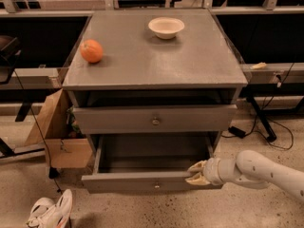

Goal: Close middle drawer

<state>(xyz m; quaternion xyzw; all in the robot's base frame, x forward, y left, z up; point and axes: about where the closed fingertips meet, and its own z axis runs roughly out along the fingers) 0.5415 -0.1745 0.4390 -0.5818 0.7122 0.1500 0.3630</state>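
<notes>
The middle drawer point(142, 180) is the wide grey one pulled far out at the bottom of the cabinet, with a small round knob point(156, 185) at the centre of its front. Its inside looks bare. My gripper point(191, 174) is at the right end of the drawer's front panel, against its top edge, with the white arm reaching in from the right. Its tan fingers point(198, 166) stand slightly apart and hold nothing. The taller-fronted drawer point(155, 120) above sticks out a little. The lowest drawer is hidden.
An orange point(91, 51) and a white bowl point(166, 27) sit on the cabinet top point(156, 61). A cardboard box point(57, 137) stands left of the cabinet and a white shoe point(50, 212) lies on the floor at front left. Cables run along the floor at right.
</notes>
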